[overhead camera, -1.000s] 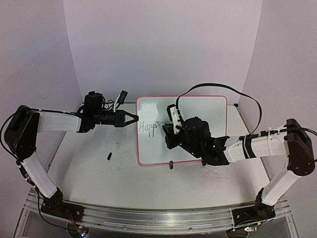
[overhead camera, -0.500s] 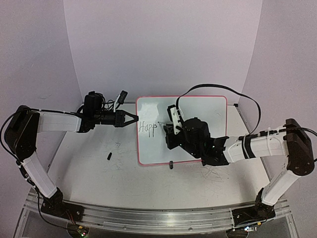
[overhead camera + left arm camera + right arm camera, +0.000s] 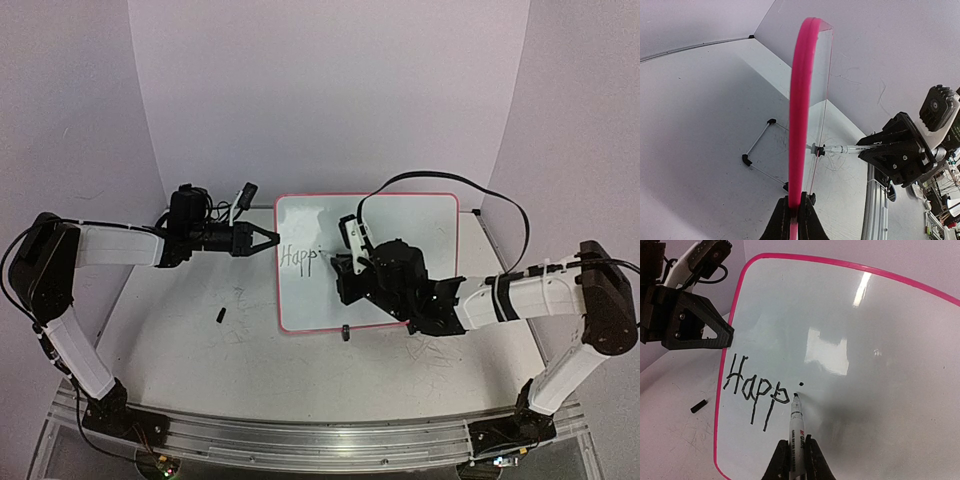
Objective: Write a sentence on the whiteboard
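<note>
The bench (image 3: 200, 350) is white and scuffed with faint grey scribbles. At its middle the whiteboard (image 3: 420, 225) stands propped, leaning back, on small black clip feet (image 3: 344, 333).

The overhead view shows both arms reaching in from either side. The left hand (image 3: 268, 241) is at the board's left rim and the right hand (image 3: 340, 265) is in front of its face. Only the left wrist camera, looking along the board edge-on, shows that hand clenched on the pink rim, one finger on each face. It also shows the wire stand (image 3: 757, 150) behind the board.

The right wrist camera shows the right hand clamped around a black-and-white marker (image 3: 796, 425) with its tip on the board. From overhead that hand hides all but the marker's front end, which shows faintly.

The sentence (image 3: 755, 390) reads "Happ" in thin black strokes by the left rim. A small dot sits just above the marker tip. Overhead the letters are faint and the dot barely shows.

A small black piece (image 3: 220, 316) lies on the bench left of the board, apart from it.
</note>
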